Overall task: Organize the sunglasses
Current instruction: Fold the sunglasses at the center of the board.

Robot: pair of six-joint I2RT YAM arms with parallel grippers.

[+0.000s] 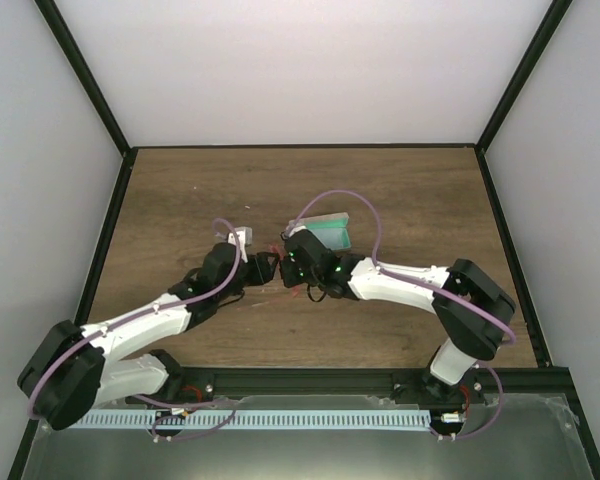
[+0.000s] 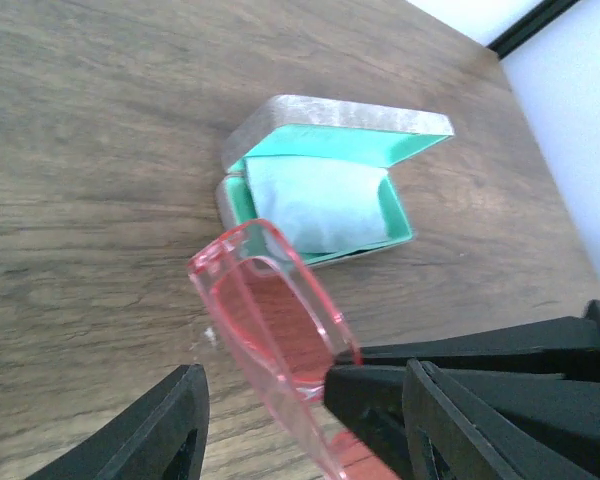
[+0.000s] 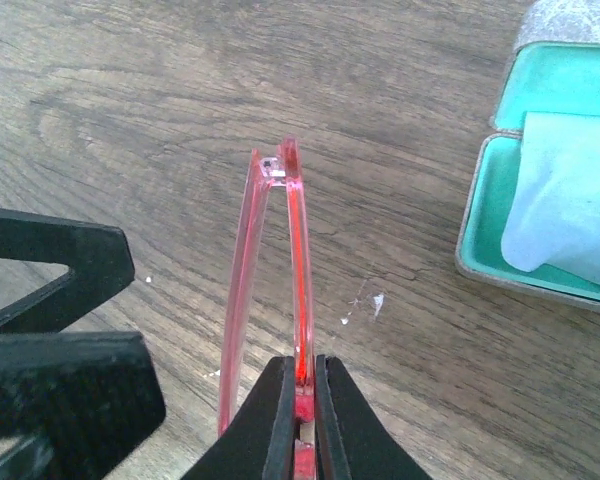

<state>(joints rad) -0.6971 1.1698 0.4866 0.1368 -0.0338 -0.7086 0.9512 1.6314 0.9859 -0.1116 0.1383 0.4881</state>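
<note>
The sunglasses (image 3: 302, 270), a translucent red pair folded flat, hang above the wooden table between my two grippers; they also show in the left wrist view (image 2: 280, 325) and as a red speck in the top view (image 1: 276, 254). My right gripper (image 3: 300, 368) is shut on the frame's bridge. My left gripper (image 2: 310, 440) is open, its fingers (image 2: 170, 430) standing wide on either side of the glasses without touching them. The right gripper's black fingers (image 2: 480, 350) reach in from the right in the left wrist view.
The grey oblong case (image 2: 330, 115) lies open on the table just beyond the glasses, with green lining and the pale blue cloth (image 2: 315, 205) inside. It also shows in the right wrist view (image 3: 480, 230) and in the top view (image 1: 330, 232). Black frame rails border the table.
</note>
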